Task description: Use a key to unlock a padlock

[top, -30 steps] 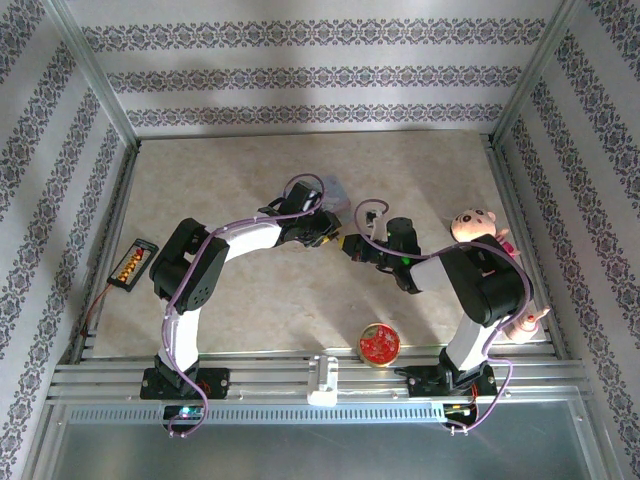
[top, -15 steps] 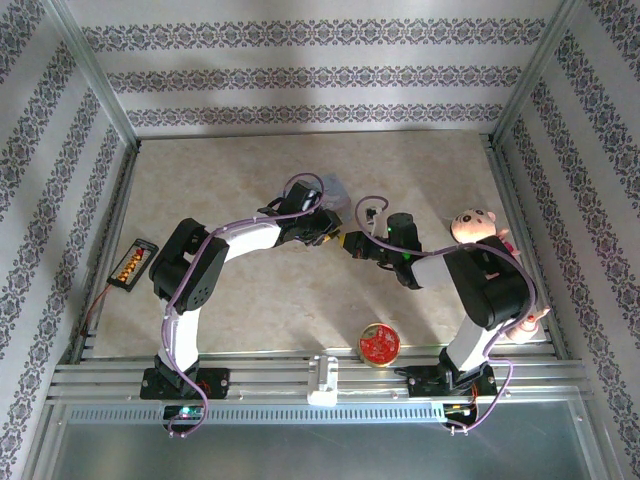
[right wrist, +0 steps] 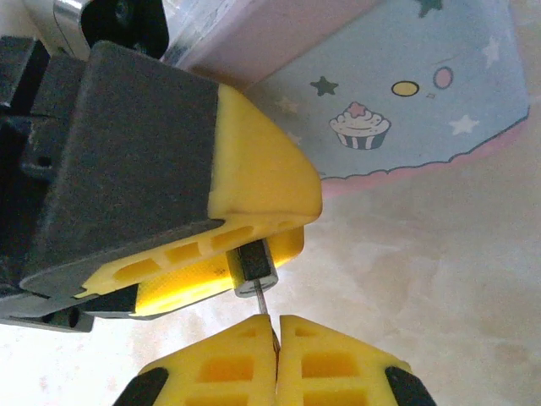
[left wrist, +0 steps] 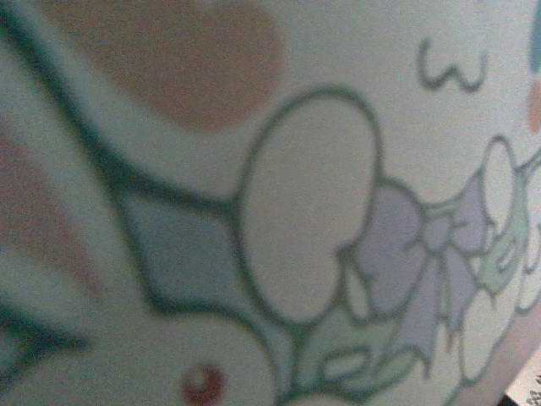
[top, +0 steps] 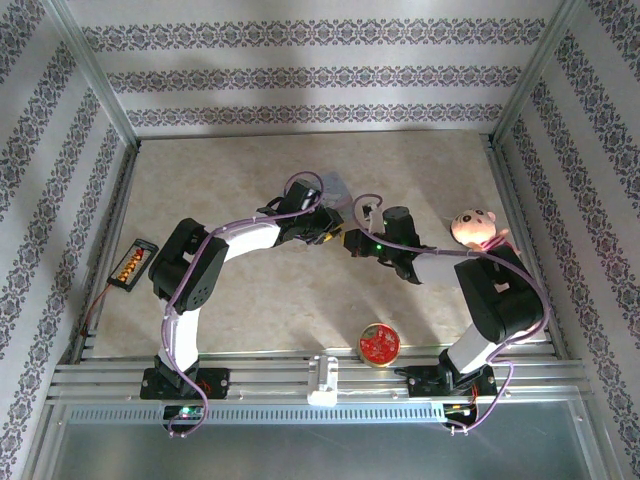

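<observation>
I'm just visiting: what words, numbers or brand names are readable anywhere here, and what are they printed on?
No text reads clearly.
pastel tin: only cartoon drawings, no words.
white wall covering, at the corner of the left wrist view: black ornament, cut off and blurred, no words.
round red tin: gold markings too small to read.

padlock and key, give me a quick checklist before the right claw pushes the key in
1. Tiny dark padlock held in left claw: ok.
2. Thin grey metal key pinched in shut right claw: ok.
3. Key tip reaches the padlock's end: ok.
4. Key seated in the keyhole: cannot tell, keyhole hidden.
5. Shackle open or closed: cannot tell.
6. Pastel cupcake-print tin apart from the key: ok.
</observation>
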### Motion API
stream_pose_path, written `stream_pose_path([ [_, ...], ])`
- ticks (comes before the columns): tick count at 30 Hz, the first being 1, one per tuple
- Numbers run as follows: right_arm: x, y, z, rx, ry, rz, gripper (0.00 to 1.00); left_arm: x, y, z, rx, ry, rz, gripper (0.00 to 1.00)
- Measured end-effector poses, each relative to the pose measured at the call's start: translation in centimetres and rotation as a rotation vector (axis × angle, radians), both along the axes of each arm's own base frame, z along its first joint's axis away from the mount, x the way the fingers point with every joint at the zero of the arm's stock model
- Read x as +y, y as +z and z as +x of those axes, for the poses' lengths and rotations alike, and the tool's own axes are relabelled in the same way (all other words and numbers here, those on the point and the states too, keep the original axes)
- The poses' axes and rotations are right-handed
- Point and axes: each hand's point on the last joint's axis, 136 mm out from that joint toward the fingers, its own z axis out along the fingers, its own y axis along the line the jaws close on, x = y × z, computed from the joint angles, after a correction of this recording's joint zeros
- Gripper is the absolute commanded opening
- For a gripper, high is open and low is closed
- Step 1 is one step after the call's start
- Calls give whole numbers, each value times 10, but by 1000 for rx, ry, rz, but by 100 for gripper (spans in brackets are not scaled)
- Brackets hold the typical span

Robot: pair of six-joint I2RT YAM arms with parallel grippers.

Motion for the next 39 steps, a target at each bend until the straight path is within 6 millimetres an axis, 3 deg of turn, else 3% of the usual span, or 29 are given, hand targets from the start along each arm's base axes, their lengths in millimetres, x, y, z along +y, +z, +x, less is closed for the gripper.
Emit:
stream_pose_path([
  [9, 0, 1, 3, -10, 6, -45, 0, 1, 1, 2, -3, 4, -5, 0],
  [20, 11, 2, 23, 61, 101, 198, 0, 9, 4, 13, -14, 41, -14, 0],
  [30, 6, 2, 28, 57, 56, 142, 0, 9, 6, 16, -22, 52, -21, 0],
  [39, 0, 3, 26, 48, 12, 74, 22, 6, 7, 14, -30, 41, -44, 0],
])
